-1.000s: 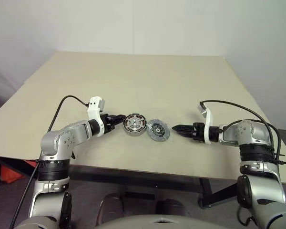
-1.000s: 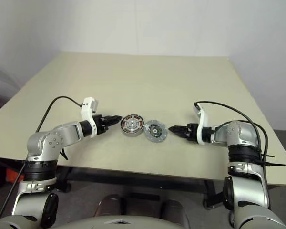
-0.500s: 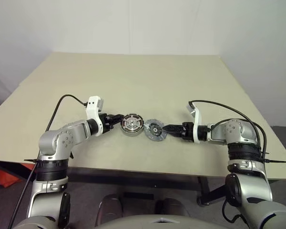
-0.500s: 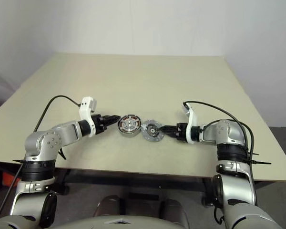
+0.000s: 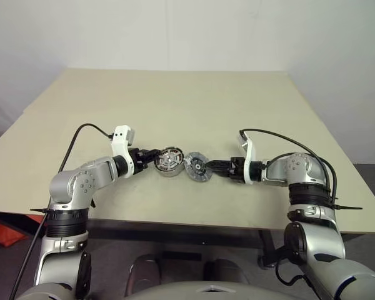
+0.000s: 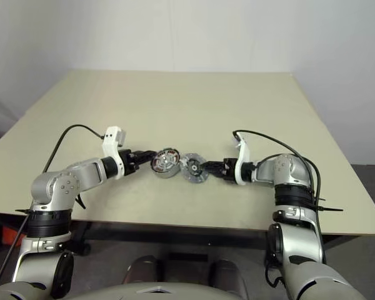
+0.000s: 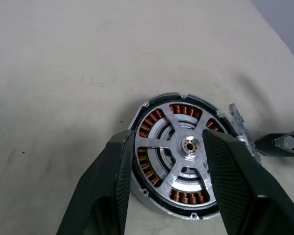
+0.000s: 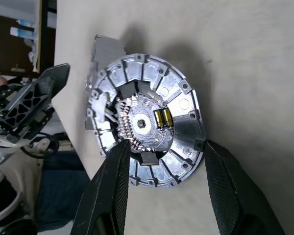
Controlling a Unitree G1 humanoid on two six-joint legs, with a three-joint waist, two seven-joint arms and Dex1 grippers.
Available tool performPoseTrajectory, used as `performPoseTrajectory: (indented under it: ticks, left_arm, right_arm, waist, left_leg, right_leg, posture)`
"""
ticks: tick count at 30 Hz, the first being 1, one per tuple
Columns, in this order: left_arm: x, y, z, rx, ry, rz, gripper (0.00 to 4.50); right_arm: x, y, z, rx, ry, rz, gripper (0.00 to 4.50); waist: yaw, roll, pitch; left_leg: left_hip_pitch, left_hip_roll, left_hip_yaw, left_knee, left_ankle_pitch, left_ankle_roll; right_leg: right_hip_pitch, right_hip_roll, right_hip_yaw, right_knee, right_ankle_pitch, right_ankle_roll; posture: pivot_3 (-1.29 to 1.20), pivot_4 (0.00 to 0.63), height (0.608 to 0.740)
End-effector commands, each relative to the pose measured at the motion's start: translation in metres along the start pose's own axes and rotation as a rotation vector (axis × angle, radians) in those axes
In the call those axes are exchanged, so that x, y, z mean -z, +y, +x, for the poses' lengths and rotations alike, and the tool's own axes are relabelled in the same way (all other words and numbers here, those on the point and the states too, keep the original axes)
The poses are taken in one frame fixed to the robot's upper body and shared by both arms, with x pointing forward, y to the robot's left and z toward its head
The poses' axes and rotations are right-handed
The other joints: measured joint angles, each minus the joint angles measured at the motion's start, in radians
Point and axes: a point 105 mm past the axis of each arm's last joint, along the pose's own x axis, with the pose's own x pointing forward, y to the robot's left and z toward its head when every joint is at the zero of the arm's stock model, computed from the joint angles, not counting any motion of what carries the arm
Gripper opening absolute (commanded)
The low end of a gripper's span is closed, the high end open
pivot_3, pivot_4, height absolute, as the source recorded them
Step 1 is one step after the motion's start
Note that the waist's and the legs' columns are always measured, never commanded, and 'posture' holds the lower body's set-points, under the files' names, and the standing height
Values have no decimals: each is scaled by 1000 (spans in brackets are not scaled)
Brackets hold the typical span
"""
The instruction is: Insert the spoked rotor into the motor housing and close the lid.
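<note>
We see the left gripper (image 5: 155, 159) set around the housing (image 5: 169, 160), which is tipped at a slant. In the left wrist view its two fingers (image 7: 116, 191) straddle the near side of the housing (image 7: 179, 152), one on each side of the rim, jaws spread about as wide as the disc. Whether the pads press the rim or only stand beside it we cannot tell. The rotor (image 7: 183, 147) already sits inside the housing, its silvery spokes over the ring of copper windings.

Just past the housing, on the side away from the left gripper, stands the lid (image 5: 197, 167), tipped up on edge and leaning toward the housing, touching or nearly touching it. The right gripper (image 5: 210, 167) meets the lid from the opposite side. In the right wrist view its fingers (image 8: 112, 188) flank the lid's (image 8: 147, 122) lower edge, spread wide, one at each side of the rim. We cannot tell if they pinch it. That view shows the lid's ribbed silvery face with a small circuit at its centre, and the left gripper (image 8: 32, 105) beyond it.
</note>
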Motion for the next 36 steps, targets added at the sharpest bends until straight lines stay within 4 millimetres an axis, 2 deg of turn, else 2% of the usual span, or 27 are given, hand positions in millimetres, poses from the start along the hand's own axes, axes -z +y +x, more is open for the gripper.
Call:
performPoseTrajectory:
  ticks: [1,10,15,21,31,36]
  left_arm:
    - [-13,-2,-4,-3,-48,34,2370]
    - [-12,-4,-1,5,-43,38,2370]
    - [-11,-4,-1,7,-36,41,2370]
    - [-11,-5,1,10,-30,47,2370]
    - [-12,-7,7,20,-24,58,2370]
    - [-11,-7,7,20,-25,61,2370]
  right_arm:
    - [-17,21,-3,-72,-49,-27,2615]
    - [-19,20,-7,-67,-80,-26,2615]
    - [-22,12,-10,-47,-105,-23,2615]
    - [-34,8,-24,-37,-164,-24,2615]
    - [-34,5,-31,-21,-174,-44,2615]
    - [-27,-8,-36,25,-148,-62,2615]
  waist:
    - [6,0,0]
    - [7,0,0]
    - [8,0,0]
    - [9,0,0]
    - [12,0,0]
    - [16,0,0]
  left_leg:
    - [-1,0,0,0,0,0]
    - [-13,-1,0,-3,0,0]
    - [-13,-1,0,-3,0,0]
    - [-13,-1,0,-3,1,-1]
    - [-13,-1,0,-3,1,-1]
    - [-13,-1,0,-3,1,-1]
  right_leg:
    - [0,0,0,0,0,0]
    - [-12,0,0,-1,4,-7]
    - [-12,0,0,-1,3,-4]
    - [-12,0,0,-1,1,-2]
    - [-12,0,0,-1,3,-6]
    - [-11,0,0,-1,3,-6]
  posture:
    - [0,0,740]
    - [0,0,740]
    - [0,0,740]
    - [0,0,740]
    - [0,0,740]
    - [0,0,740]
